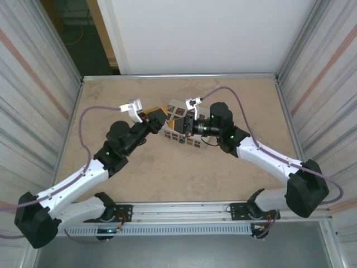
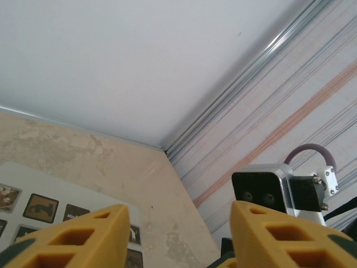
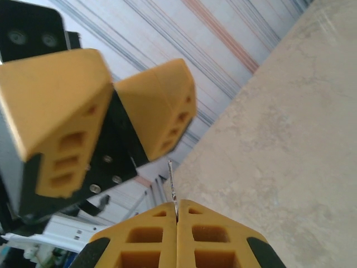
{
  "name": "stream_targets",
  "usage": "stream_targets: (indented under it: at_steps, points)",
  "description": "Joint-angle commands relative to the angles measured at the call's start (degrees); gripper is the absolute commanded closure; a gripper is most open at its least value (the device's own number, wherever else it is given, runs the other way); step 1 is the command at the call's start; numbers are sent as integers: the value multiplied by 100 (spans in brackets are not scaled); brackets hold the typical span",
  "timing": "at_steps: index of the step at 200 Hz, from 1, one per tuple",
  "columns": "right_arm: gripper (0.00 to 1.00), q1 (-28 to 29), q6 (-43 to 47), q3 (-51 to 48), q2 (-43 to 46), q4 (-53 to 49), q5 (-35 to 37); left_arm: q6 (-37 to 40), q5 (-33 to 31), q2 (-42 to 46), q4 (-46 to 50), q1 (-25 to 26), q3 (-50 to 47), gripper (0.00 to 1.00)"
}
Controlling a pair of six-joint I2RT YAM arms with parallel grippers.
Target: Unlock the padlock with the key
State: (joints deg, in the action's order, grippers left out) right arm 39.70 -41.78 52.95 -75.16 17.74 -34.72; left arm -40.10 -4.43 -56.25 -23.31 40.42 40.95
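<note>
The white box (image 1: 175,109) in the middle of the tabletop (image 1: 167,184) has small dark squares on its top. In the left wrist view one square (image 2: 75,213) has pale letters on it, but they are too small to read. The other squares there show little pictures, and the yellow fingers cut some of them off. The key (image 3: 171,181) is in the right gripper (image 3: 177,211), which is clenched on it with both yellow fingers pressed together. Only a thin silver sliver pokes out, seen from its edge, so its teeth cannot be made out. The rest of it is hidden between the fingers. Its long side runs straight out from the fingertips, and its tip points at the other gripper just in front of it. From above, both grippers meet over the white box and hide much of it. The right gripper comes in from the right. The key is too small to see from up there. The left gripper (image 2: 178,216) is released: its two yellow fingers stand well apart with nothing between them. In the top view a tiny blue speck (image 1: 181,140) sits at the near edge of the white box. It is too small to tell what it is.
</note>
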Motion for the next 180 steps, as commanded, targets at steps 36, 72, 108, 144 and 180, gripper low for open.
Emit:
stream_targets:
  at_steps: [36, 72, 108, 144, 180]
  points:
    - [100, -586, 891, 119, 484, -1599, 290, 1197, -376, 990, 2106, -47, -12, 38]
    - [100, -1324, 608, -355, 410, -1188, -158, 1261, -523, 1326, 2743, -51, -531, 33]
    - [100, -1877, 105, -715, -3, -455, -661, 1016, -529, 1345, 2844, -49, -1102, 30]
    - [100, -2050, 26, -707, -610, -215, -851, 820, -508, 1050, 2583, -48, -1463, 25]
    - [100, -2133, -175, -593, -1281, 290, -1007, 761, -325, 614, 2293, -52, -1589, 23]
